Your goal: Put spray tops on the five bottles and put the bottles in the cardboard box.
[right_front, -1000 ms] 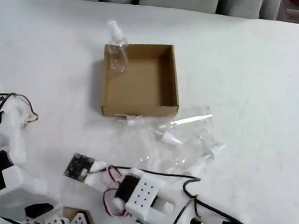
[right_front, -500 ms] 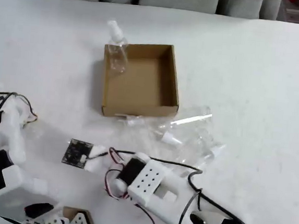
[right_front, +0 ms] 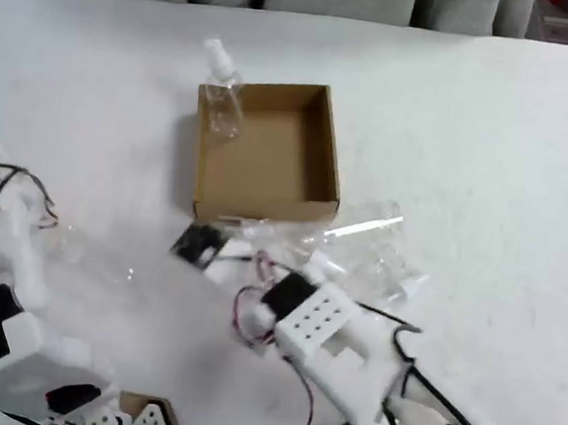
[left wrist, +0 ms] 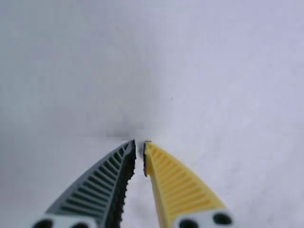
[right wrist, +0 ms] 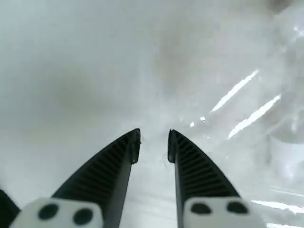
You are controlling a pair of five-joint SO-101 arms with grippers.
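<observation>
Clear bottles (right_front: pixel 364 259) beside the cardboard box (right_front: pixel 264 209) lay just to the right of the right end effector (right wrist: pixel 153 138), newly advanced, narrowly parted and empty, seemingly about to grasp one.

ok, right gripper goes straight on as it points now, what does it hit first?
Most likely just the bare table, with the clear bottle pile lying to the right of the right gripper. Depth is hard to judge.
</observation>
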